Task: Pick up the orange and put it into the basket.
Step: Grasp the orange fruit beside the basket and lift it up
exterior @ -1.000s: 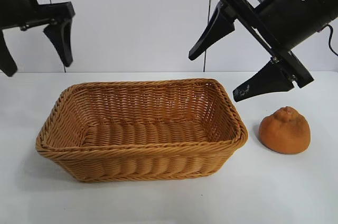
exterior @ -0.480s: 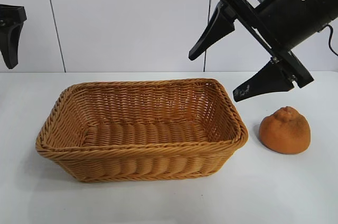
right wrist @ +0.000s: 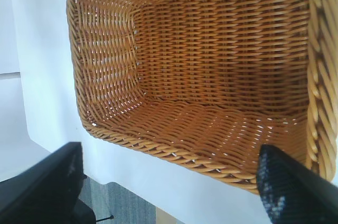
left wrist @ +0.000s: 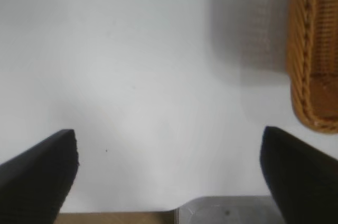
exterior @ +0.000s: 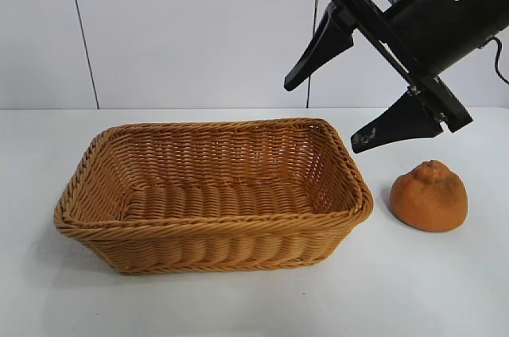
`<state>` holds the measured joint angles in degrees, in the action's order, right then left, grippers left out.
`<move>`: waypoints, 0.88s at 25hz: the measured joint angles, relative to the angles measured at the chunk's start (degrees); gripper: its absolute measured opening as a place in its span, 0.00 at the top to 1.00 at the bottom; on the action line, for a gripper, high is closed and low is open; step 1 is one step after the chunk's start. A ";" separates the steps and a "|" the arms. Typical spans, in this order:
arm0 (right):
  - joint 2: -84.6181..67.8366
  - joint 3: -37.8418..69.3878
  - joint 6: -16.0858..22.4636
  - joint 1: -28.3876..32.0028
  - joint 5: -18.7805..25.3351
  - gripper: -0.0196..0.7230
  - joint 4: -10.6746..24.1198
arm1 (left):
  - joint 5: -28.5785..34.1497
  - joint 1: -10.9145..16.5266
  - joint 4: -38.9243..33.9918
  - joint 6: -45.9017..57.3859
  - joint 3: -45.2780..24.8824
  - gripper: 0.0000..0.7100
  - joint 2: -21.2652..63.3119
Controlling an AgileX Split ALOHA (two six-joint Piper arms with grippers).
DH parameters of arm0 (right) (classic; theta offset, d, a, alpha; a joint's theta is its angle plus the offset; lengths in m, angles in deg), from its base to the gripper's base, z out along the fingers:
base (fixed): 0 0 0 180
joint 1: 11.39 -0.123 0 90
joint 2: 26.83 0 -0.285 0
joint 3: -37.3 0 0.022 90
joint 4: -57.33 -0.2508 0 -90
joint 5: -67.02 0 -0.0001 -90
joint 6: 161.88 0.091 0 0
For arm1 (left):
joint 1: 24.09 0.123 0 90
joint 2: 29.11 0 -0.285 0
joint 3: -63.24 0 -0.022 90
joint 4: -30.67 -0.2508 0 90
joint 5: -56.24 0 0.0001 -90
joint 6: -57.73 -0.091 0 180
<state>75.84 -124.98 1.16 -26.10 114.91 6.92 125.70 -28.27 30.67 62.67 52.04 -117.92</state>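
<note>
The right claw [exterior: 330, 110] hangs over the right end of the basket [exterior: 215, 234], tilted down toward it, fingers spread wide with nothing between them. Its wrist camera looks straight into the bare wicker inside. The orange [exterior: 429, 195] sits on the white desk [exterior: 429, 289] just right of the basket, not touching it, knob up. The left claw [left wrist: 169, 174] is out of the outside shot; its own camera shows it wide open too, over bare desk near one basket corner
</note>
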 joint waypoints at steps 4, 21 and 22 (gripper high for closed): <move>0.00 0.00 0.00 0.00 0.00 0.15 0.00 | 0.11 0.00 0.00 -0.12 -9.96 0.06 11.75; 0.00 0.00 0.05 0.00 0.13 0.15 0.07 | -3.50 0.00 0.00 -0.16 -35.16 0.06 63.77; 0.00 0.00 0.11 0.00 0.31 0.15 0.07 | -3.66 0.00 0.00 -0.16 -35.22 0.06 65.57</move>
<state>75.84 -124.98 1.27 -26.10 115.22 6.99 122.04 -28.27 30.67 62.50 16.82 -52.34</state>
